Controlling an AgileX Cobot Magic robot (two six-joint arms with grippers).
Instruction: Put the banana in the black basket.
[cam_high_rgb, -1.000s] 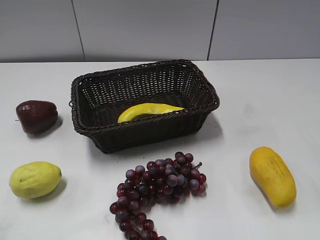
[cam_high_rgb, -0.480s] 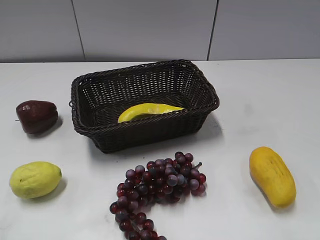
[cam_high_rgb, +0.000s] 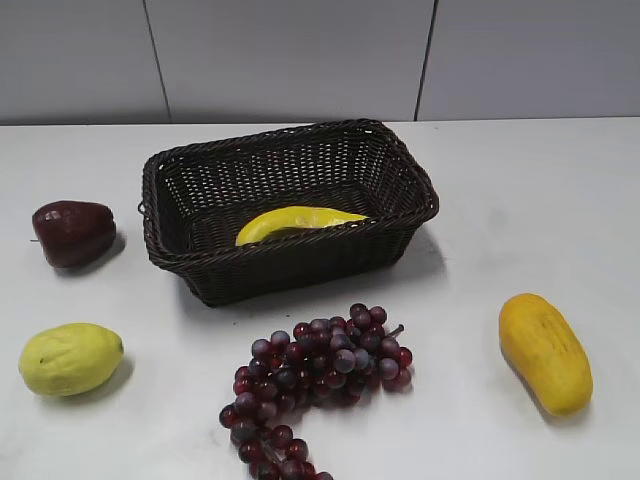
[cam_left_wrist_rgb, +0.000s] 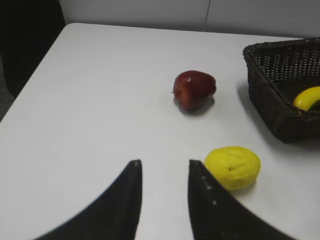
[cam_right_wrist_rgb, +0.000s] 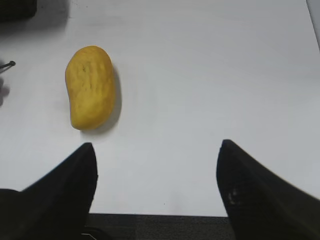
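Banana (cam_high_rgb: 296, 222) sits in the black basket (cam_high_rgb: 290, 270); grapes (cam_high_rgb: 318, 375), lemon (cam_high_rgb: 70, 358), mango (cam_high_rgb: 545, 351) around it. Left gripper (cam_left_wrist_rgb: 164, 172) and right gripper (cam_right_wrist_rgb: 156, 167) both spread, empty.

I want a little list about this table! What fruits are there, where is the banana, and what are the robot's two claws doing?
banana: lying inside the black basket
apple: dark red, left of the basket
lemon: front left on the table
grapes: purple bunch in front of the basket
mango: front right on the table
left gripper: open, empty, near the lemon
right gripper: wide open, empty, near the mango
task: looks done
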